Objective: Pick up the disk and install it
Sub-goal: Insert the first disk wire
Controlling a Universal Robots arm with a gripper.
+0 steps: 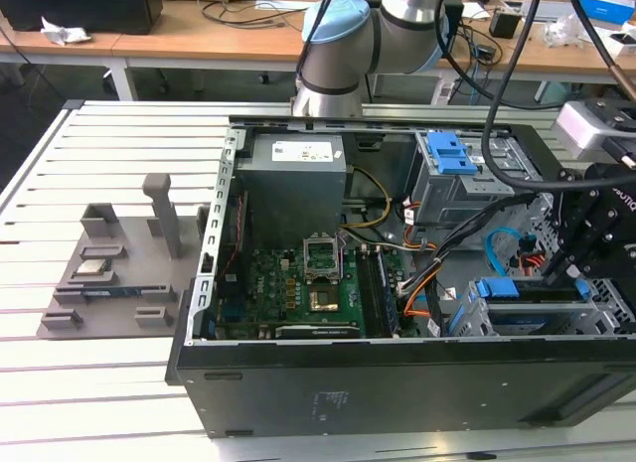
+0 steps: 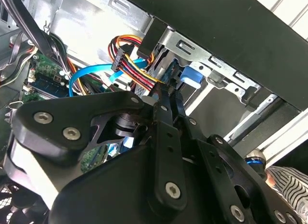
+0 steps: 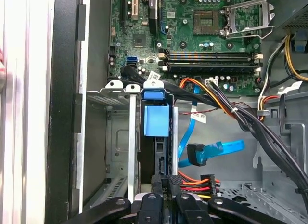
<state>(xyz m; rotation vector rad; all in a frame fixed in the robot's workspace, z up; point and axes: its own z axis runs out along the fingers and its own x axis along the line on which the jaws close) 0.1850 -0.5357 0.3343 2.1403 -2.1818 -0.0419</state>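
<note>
We see the arm's pincer point(image 1: 581, 248) lowered into the drive-bay corner of an open computer case point(image 1: 298, 383) that lies on its side on a slatted table point(image 1: 99, 144), at the exterior view's right. The disk point(image 3: 161, 156) stands on edge in the grey metal drive cage point(image 3: 118, 96), its blue plastic frame point(image 3: 156, 120) showing at the end nearest the motherboard point(image 3: 192, 36). In the first wrist view the disk runs straight out from the pincer toward the motherboard, so its long axis lies in line with the pincer's reach, and the slot's silver rails flank it on both sides. In the second wrist view the two dark fingers point(image 2: 166, 101) converge at their tips, right at the disk's near edge, beside a bundle of red, yellow and black power wires point(image 2: 132, 65). We judge the pincer closed on that edge, though the contact itself is partly masked by the fingers and wiring. A loose blue data cable point(image 3: 211, 151) hangs just beside the cage, near the disk but apart from it. We judge the disk largely seated in its bay, with the pincer at its trailing end. A grey fixture point(image 1: 119, 263) sits on the table well apart, at the exterior view's left.
</note>
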